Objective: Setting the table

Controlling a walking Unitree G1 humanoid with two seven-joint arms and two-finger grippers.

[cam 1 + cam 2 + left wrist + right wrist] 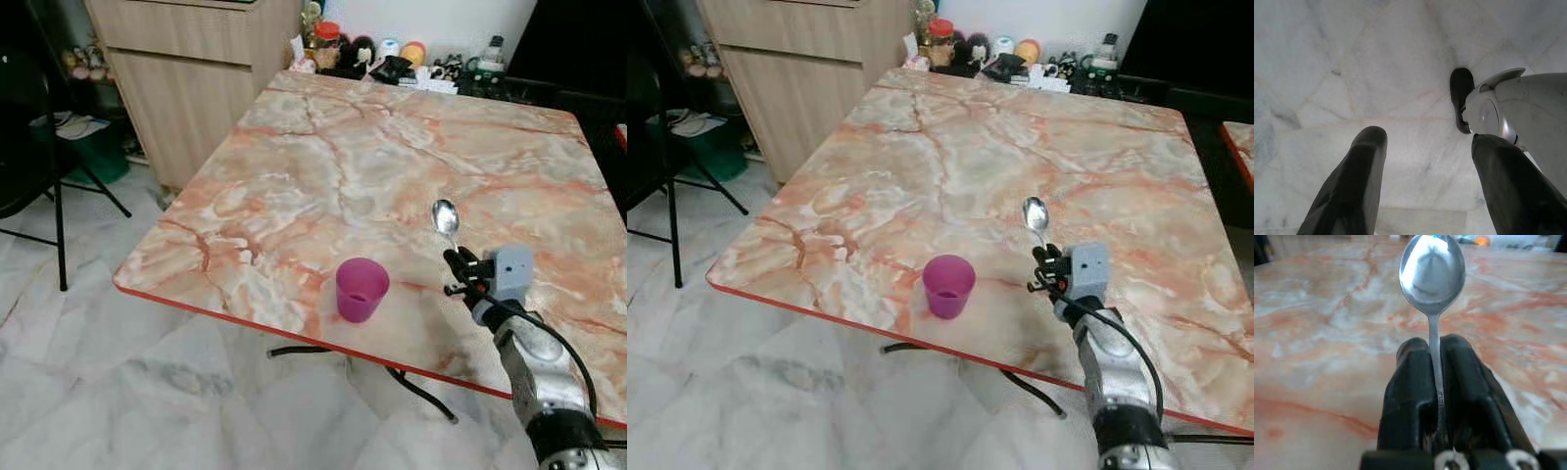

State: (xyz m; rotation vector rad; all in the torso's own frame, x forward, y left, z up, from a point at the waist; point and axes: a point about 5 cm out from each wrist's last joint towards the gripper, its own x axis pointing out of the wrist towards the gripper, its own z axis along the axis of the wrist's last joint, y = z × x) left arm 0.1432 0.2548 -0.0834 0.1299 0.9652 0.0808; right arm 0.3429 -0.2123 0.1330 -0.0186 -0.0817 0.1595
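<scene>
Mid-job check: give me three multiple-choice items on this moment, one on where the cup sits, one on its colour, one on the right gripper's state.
1. Where is the cup?
A. near the table's front edge
B. among the clutter at the far edge
C. on the floor

2. What colour is the cup?
A. white
B. green
C. purple

3. What is the right gripper's state?
A. open above the cup
B. shut on the spoon's handle
C. hanging idle

Answers:
1 A: the cup stands close to the front rim of the table.
2 C: its wall is purple.
3 B: the right gripper pinches the spoon by its handle, bowl pointing away, over the table.
</scene>
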